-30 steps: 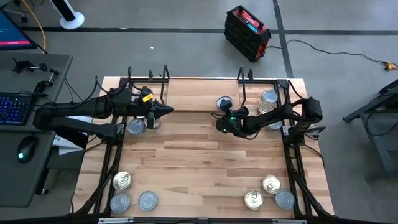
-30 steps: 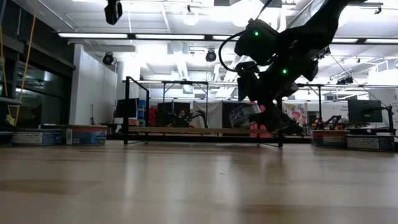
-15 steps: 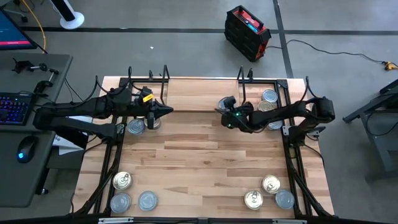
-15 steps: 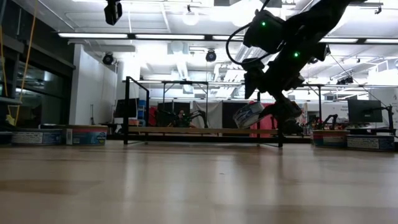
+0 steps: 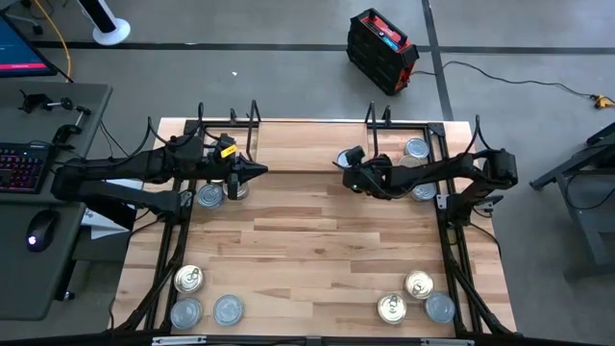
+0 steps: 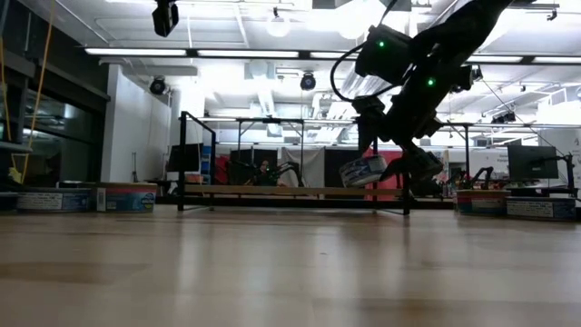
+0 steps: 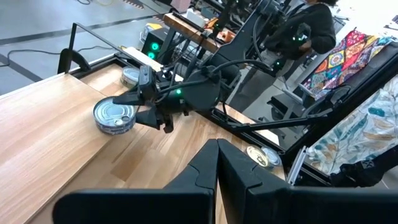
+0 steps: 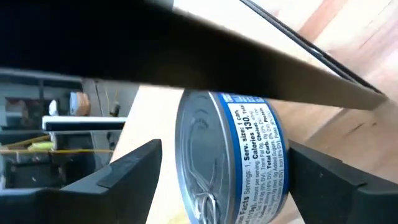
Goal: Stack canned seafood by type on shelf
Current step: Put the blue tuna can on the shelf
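My right gripper (image 5: 348, 161) reaches from the table's right to the shelf (image 5: 298, 144), a light board with black wire uprights along the far edge. It is open around a silver-blue tin (image 8: 230, 155) with a blue label. This tin (image 7: 115, 116) also shows in the left wrist view, lid up over the board. My left gripper (image 5: 261, 171) waits shut at the shelf's left part, beside two tins (image 5: 209, 197) standing on the table. Three more tins (image 5: 415, 148) stand on the table, right of the shelf. My right gripper is open around the tin's flat faces, one finger (image 7: 134, 98) over the lid (image 8: 199, 162) and the other finger (image 8: 329, 177) at the base. The fingers come slanting down from the table's right. The tin (image 6: 363, 170) sits nearly level just above the board; I cannot tell whether it touches.
Tins stand on the table at the near left corner: one gold (image 5: 189, 279), two silver (image 5: 228, 309). The near right corner has two gold tins (image 5: 391, 308) and one silver (image 5: 439, 308). The shelf's wire uprights (image 5: 373, 120) stand close to the right gripper. Bare wood lies mid-table.
My right gripper has turned and shifted only a little at the shelf's front edge, the tin between its fingers. The tin was clearly tilted a second ago and now sits closer to level.
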`<action>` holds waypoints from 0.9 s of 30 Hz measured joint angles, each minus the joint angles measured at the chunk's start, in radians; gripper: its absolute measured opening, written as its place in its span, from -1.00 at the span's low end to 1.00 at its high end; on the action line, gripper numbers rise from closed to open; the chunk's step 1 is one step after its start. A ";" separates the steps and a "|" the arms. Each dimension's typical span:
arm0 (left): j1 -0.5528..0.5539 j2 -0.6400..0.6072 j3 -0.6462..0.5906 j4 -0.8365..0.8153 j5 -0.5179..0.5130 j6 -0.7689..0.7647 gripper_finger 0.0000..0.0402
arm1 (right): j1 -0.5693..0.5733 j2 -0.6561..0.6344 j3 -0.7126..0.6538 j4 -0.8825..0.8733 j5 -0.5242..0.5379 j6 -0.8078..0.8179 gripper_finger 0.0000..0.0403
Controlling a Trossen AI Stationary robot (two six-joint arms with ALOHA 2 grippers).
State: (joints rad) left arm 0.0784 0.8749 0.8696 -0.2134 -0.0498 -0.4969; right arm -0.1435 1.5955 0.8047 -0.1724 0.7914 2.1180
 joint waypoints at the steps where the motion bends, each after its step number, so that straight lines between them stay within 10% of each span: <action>1: 0.000 0.000 0.000 0.000 0.000 0.000 -1.00 | -0.001 0.000 0.000 0.001 0.013 0.016 0.52; 12: 0.000 0.000 0.000 0.000 0.000 0.000 -1.00 | -0.023 0.000 0.011 0.003 0.020 0.055 0.52; 27: 0.000 0.000 0.000 0.000 0.000 0.024 -1.00 | -0.061 0.000 0.340 -0.563 -0.107 -0.225 0.52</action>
State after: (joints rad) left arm 0.0784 0.8749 0.8696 -0.2138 -0.0502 -0.4728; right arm -0.2043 1.5951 1.1448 -0.7349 0.6842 1.8933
